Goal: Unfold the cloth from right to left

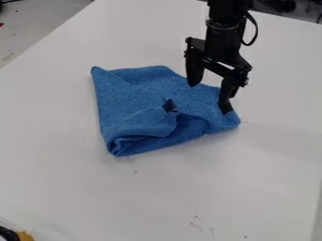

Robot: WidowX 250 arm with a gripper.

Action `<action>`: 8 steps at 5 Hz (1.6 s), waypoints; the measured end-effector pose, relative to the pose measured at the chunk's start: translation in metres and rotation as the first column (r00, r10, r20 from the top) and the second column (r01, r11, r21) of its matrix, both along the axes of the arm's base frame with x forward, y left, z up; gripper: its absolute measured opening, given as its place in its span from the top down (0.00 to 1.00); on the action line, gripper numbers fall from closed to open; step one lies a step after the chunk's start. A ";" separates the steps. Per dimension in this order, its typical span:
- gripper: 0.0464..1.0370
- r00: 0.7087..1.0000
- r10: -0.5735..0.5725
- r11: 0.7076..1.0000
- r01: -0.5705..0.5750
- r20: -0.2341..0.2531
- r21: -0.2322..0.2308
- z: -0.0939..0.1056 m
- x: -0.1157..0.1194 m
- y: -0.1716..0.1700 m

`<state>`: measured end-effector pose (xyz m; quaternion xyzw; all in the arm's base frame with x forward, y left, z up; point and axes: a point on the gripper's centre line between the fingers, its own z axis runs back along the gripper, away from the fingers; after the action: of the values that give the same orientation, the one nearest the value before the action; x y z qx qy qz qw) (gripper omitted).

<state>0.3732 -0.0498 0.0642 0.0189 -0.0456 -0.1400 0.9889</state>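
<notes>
"Cloth (132,89) first: where do you see it from your seat?"

"On my camera view it lies on the white surface (56,188), blue and rumpled, above the middle of the view. One corner points to the upper left, and the opposite end stretches right, beneath the claw (209,99). I see doubled layers bunched at the lower left, and a shadowed hollow under the flap along the near side."

"So it's folded. How does the claw stand?"

"Spread. I have its two fingers well apart: one by the upper right edge of the cloth, the other lower down, its tip against the right end."

"What's that dark patch (170,105) near the middle?"

"It sits at the end of the flap, but I can't tell what it is."

"Anything else?"

"A black cable (256,31) loops out on the right of the arm (223,37). Faint marks (196,223) show on the surface toward the bottom, and I've got a black-and-yellow object (25,236) in the lower left corner."
</notes>
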 end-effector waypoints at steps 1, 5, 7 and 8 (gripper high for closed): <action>0.04 0.999 0.002 1.000 -0.002 -0.039 0.002 -0.015 -0.004 0.000; 0.04 0.991 0.132 0.991 -0.132 0.009 -0.028 -0.039 -0.008 0.068; 0.39 0.989 0.147 0.989 -0.147 -0.011 0.002 -0.042 -0.010 0.073; 0.69 0.989 0.147 0.989 -0.147 -0.007 0.004 -0.039 -0.005 0.073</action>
<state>0.3680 0.0229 0.0252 0.0234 -0.0400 -0.0666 0.9967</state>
